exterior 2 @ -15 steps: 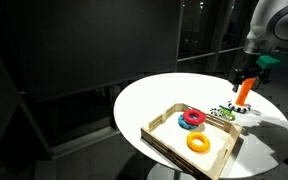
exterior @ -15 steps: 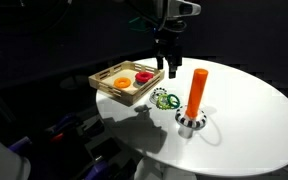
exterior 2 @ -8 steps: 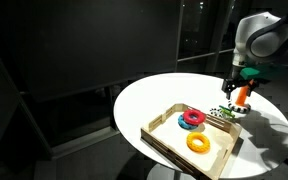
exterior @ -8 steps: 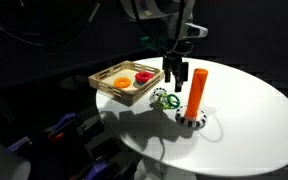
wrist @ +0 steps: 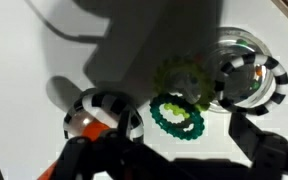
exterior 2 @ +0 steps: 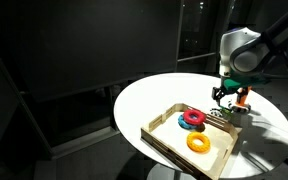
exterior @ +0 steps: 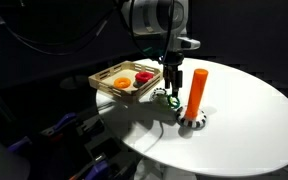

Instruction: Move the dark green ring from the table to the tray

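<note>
The dark green ring [wrist: 177,117] sits tilted on the white table, touching a lime-green ring [wrist: 180,78]. The pair shows as a small green patch in both exterior views [exterior: 164,99] [exterior 2: 222,114], between the tray and the orange peg [exterior: 196,88]. My gripper [exterior: 171,86] hangs low right over the rings, open and empty. In the wrist view its dark fingers [wrist: 269,150] stand on either side below the dark green ring. The light wooden tray [exterior: 106,82] [exterior 2: 164,140] holds a pink-red ring [exterior: 144,72] and a yellow ring [exterior: 122,82].
The peg's black-and-white striped base [exterior: 190,122] [wrist: 106,110] stands close beside the rings. A second striped round piece [wrist: 249,80] lies on the rings' other side. The round white table's edge [exterior: 134,135] is near the tray.
My gripper has come down and a little sideways to just over the green rings beside the peg. The rings and tray have not moved.
</note>
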{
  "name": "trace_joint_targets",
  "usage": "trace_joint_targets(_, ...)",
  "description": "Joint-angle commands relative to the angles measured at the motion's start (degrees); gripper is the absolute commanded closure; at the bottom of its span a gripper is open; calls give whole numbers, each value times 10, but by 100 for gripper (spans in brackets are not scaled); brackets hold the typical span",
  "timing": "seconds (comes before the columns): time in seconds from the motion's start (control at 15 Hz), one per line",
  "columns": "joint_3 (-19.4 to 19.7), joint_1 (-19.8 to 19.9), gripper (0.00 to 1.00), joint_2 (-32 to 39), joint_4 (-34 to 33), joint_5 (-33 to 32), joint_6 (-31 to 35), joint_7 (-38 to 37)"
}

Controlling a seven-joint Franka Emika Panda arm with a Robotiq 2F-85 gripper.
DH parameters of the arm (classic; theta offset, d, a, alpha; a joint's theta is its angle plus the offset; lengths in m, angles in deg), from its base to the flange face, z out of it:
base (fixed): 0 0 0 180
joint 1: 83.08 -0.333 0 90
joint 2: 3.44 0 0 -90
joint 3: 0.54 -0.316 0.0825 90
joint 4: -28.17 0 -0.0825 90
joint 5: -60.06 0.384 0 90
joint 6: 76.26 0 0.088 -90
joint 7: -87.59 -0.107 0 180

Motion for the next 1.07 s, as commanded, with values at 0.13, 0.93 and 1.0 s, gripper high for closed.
trace_joint_targets(0.13, 25, -26, 0, 40, -47, -16, -4, -38)
trace_joint_targets(0.93, 43, -38, 0, 72, -72, -16, -8, -47)
trace_joint_targets(1.0, 44, -39, 0, 74, -73, -16, -8, -48)
